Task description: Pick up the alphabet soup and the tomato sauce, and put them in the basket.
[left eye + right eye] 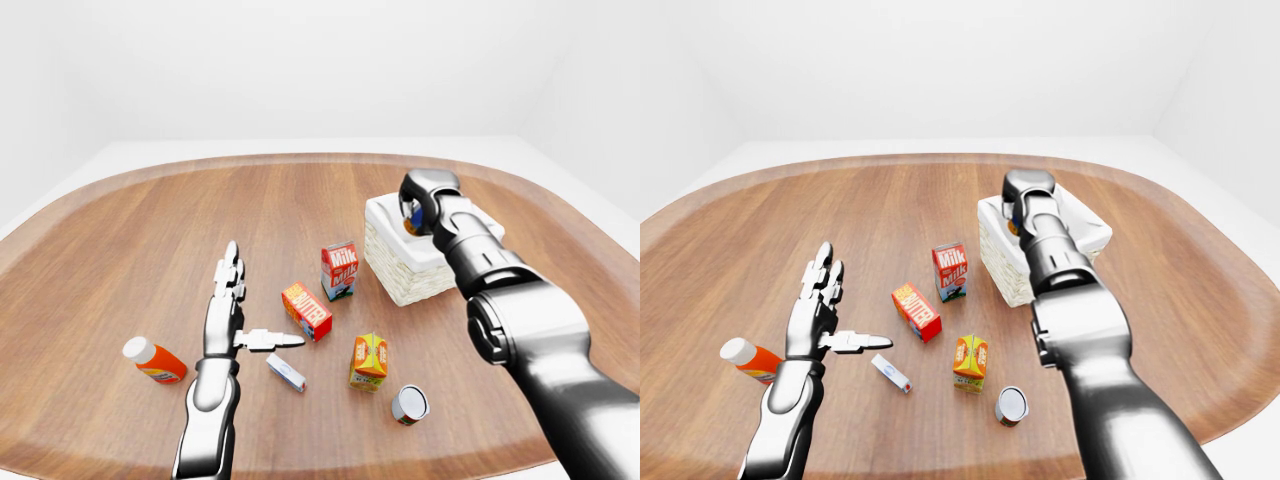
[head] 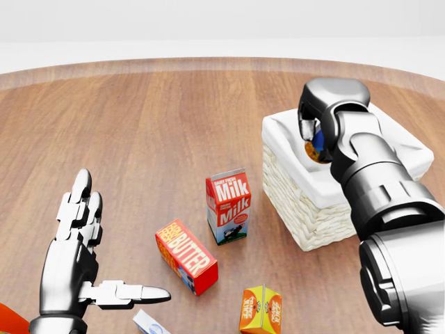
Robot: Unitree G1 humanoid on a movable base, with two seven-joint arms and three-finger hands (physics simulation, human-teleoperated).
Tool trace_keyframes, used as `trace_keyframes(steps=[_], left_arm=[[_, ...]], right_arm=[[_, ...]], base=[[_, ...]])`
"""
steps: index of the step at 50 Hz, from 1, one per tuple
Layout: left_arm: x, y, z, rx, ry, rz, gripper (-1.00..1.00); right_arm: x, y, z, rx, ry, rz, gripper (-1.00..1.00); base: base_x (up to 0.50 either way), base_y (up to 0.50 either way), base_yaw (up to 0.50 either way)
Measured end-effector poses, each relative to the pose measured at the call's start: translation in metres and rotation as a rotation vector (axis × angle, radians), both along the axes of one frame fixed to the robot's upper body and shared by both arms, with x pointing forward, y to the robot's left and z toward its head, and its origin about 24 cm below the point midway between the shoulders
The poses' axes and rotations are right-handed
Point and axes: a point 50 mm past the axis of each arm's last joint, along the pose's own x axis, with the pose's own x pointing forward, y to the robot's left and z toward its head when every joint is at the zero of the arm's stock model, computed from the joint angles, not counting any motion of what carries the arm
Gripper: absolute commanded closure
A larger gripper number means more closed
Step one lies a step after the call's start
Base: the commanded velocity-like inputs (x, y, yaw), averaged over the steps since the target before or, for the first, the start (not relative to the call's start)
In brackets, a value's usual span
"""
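Held can: a can (image 2: pixel 316 147) with blue and orange on its label sits in the right hand (image 2: pixel 321 115), inside the basket's opening, right of centre in the head view; too little shows to tell whether it is the soup or the sauce.
Right hand: fingers curled round the can, reaching in from the lower right.
Basket: white wicker basket (image 2: pixel 300 209) with white lining, at the right of the head view.
Other can: a can (image 1: pixel 409 404) lies on its side near the table's bottom edge in the left-eye view, label unreadable.
Left hand: left hand (image 2: pixel 78 240) spread flat above the table at lower left, thumb out to the right, holding nothing.
Milk carton: milk carton (image 2: pixel 228 206) upright, just left of the basket.
Butter box: butter box (image 2: pixel 185 256) lying below-left of the milk.
Orange carton: orange carton (image 2: pixel 261 310) at the bottom edge.
Bottle: orange bottle (image 1: pixel 154 361) with white cap, lying at far left.
Table: wooden table (image 2: pixel 167 132).
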Motion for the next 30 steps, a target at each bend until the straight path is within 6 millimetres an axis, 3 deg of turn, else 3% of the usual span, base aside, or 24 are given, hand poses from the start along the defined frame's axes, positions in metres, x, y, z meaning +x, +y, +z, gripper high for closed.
trace_keyframes(steps=[29,30], left_arm=[[0.0001,0.0000,0.0003,0.000,-0.001,0.000,-1.00],[0.0001,0.0000,0.0003,0.000,-0.001,0.000,-1.00]], right_arm=[[-0.0011,-0.0095,-0.0011,0.005,0.008,-0.022,1.00],[-0.0012,-0.0097,-0.0012,0.005,0.008,-0.023,0.91]], base=[[0.00,0.00,0.00],[0.00,0.00,0.00]])
